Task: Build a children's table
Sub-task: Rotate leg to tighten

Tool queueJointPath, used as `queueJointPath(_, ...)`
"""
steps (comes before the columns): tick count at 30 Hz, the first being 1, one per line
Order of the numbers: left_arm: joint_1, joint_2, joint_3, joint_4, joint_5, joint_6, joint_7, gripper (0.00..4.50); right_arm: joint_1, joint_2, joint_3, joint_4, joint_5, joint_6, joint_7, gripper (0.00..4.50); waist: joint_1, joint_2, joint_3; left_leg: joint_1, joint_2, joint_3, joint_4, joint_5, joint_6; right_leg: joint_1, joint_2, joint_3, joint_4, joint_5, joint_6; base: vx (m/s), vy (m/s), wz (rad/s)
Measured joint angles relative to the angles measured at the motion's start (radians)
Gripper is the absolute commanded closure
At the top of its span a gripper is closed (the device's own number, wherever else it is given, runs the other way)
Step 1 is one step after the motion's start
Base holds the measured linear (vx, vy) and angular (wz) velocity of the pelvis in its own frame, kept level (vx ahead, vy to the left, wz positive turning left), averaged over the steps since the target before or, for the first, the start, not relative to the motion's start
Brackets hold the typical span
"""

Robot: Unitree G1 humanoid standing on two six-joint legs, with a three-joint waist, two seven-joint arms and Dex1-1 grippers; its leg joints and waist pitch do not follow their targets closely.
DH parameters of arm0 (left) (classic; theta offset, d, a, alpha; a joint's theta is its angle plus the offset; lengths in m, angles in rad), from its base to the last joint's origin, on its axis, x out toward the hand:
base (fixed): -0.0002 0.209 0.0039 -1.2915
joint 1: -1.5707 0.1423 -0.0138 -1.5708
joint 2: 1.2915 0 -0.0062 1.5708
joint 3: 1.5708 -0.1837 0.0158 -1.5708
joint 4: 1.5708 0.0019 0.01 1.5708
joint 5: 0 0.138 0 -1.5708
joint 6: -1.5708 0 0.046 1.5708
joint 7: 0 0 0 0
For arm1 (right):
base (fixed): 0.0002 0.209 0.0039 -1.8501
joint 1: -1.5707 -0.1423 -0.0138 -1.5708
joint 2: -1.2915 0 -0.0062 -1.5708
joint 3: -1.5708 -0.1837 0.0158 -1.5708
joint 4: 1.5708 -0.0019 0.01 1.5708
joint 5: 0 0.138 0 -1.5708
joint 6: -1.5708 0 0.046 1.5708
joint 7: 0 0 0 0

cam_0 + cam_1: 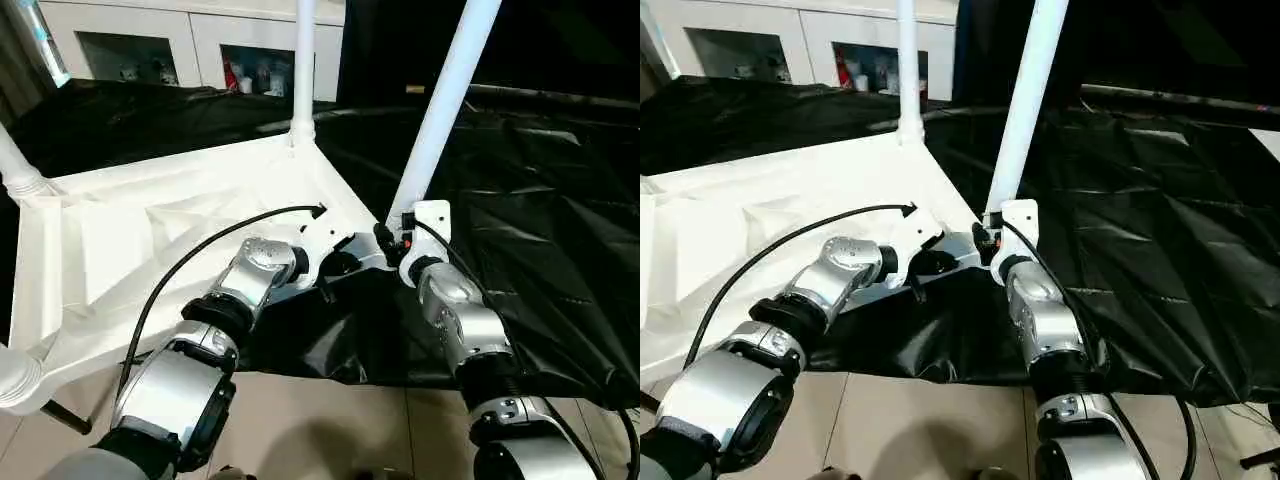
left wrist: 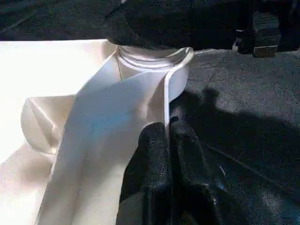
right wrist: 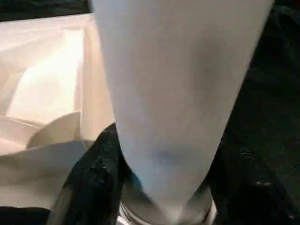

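Note:
The children's table top (image 1: 150, 230) lies upside down on black cloth, ribbed underside up. Three white legs stand in its corner sockets: one at the far corner (image 1: 303, 60), one at the left (image 1: 15, 165) and one at the near left (image 1: 15, 375). A fourth leg (image 1: 440, 110) rises tilted from the near right corner socket (image 2: 150, 58). My right gripper (image 3: 164, 187) is shut on this leg just above the socket, one black finger (image 3: 93, 178) on each side. My left gripper (image 2: 167, 129) is shut on the top's thin raised rim (image 2: 166, 93) beside that corner.
Black cloth (image 1: 540, 200) covers the work surface to the right and behind. A white cabinet (image 1: 200, 40) with small items on its shelves stands at the back. Tiled floor (image 1: 330, 420) lies below the near edge. A black cable (image 1: 200, 250) runs along my left forearm.

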State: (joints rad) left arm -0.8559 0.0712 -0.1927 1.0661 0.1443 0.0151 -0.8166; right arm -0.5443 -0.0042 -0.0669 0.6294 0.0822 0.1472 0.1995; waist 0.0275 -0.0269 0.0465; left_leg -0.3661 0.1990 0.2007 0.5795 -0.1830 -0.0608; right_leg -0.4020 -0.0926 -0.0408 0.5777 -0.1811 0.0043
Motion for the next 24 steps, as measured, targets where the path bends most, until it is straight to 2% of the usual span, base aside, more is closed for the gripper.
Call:
queueJointPath(1, 0.001, 0.014, 0.0, -0.001, -0.003, -0.011, -0.023, 4.5, 0.0, -0.017, 0.014, 0.0, 0.0, -0.003, 0.049, 1.72, -0.001, 0.003, 0.002, 0.0, 0.0, 0.0, -0.001, 0.0, 0.0, -0.001, 0.0, 0.0, 0.0, 0.001, 0.0, 0.0, 0.0, 0.0)
queueJointPath(2, 0.001, 0.029, 0.0, -0.003, -0.005, -0.022, -0.045, 4.5, 0.0, -0.03, 0.025, 0.001, -0.001, -0.007, 0.084, 1.54, -0.002, 0.006, 0.002, 0.0, 0.0, 0.0, -0.002, 0.0, 0.0, -0.002, 0.0, 0.0, 0.0, 0.004, 0.0, 0.0, 0.0, 0.0)
queueJointPath(5, 0.015, 0.069, -0.002, -0.024, -0.013, -0.057, -0.136, 4.5, 0.004, -0.084, 0.056, -0.009, 0.006, 0.001, 0.223, 1.54, -0.001, 0.012, 0.005, 0.0, 0.0, -0.001, -0.005, 0.0, 0.0, -0.003, 0.0, -0.003, 0.0, 0.015, 0.001, 0.0, 0.0, 0.0)
queueJointPath(7, 0.027, 0.09, -0.005, -0.041, -0.023, -0.085, -0.206, 4.5, 0.029, -0.151, 0.09, -0.051, 0.022, 0.002, 0.354, 1.54, 0.005, 0.019, 0.007, 0.0, 0.001, -0.001, -0.008, 0.0, 0.0, -0.003, 0.0, -0.004, 0.0, 0.019, -0.003, 0.0, 0.0, 0.0)
queueJointPath(10, 0.037, 0.12, -0.014, -0.052, -0.034, -0.11, -0.287, 4.5, 0.059, -0.236, 0.112, -0.094, 0.044, -0.004, 0.513, 1.54, 0.01, 0.025, 0.007, -0.002, 0.004, 0.0, -0.01, 0.0, 0.0, -0.005, 0.002, -0.005, 0.001, 0.017, -0.001, 0.054, -0.015, 0.03)
queueJointPath(16, 0.066, 0.167, -0.024, -0.104, -0.062, -0.121, -0.451, 4.5, 0.083, -0.374, 0.146, -0.17, 0.109, 0.007, 0.815, 1.54, 0.029, 0.029, 0.008, -0.002, 0.006, 0.003, -0.008, 0.003, 0.006, -0.005, 0.003, -0.006, 0.001, 0.01, -0.009, 0.009, -0.001, 0.0)
queueJointPath(20, 0.074, 0.179, -0.043, -0.119, -0.068, -0.118, -0.512, 4.5, 0.079, -0.403, 0.193, -0.175, 0.105, 0.002, 0.903, 1.54, 0.037, 0.029, 0.008, -0.003, 0.006, 0.005, -0.006, 0.003, 0.006, -0.005, 0.002, -0.006, 0.002, 0.01, -0.01, 0.0, 0.0, 0.0)
queueJointPath(22, 0.077, 0.185, -0.045, -0.12, -0.072, -0.116, -0.531, 4.5, 0.073, -0.404, 0.199, -0.166, 0.104, 0.002, 0.933, 1.54, 0.038, 0.028, 0.008, -0.002, 0.006, 0.005, -0.005, 0.003, 0.006, -0.005, 0.002, -0.005, 0.003, 0.01, -0.01, 0.0, 0.0, 0.0)
queueJointPath(23, 0.078, 0.186, -0.046, -0.122, -0.073, -0.113, -0.534, 4.5, 0.066, -0.405, 0.202, -0.155, 0.104, 0.002, 0.945, 1.76, 0.038, 0.028, 0.008, -0.002, 0.006, 0.005, -0.004, 0.003, 0.006, -0.005, 0.001, -0.005, 0.004, 0.01, -0.01, 0.0, 0.0, 0.0)
queueJointPath(24, 0.078, 0.187, -0.047, -0.124, -0.073, -0.11, -0.534, 4.5, 0.057, -0.408, 0.206, -0.144, 0.104, 0.001, 0.954, 1.76, 0.038, 0.027, 0.009, -0.002, 0.006, 0.005, -0.003, 0.003, 0.006, -0.005, 0.001, -0.005, 0.004, 0.01, -0.01, 0.0, 0.0, 0.0)
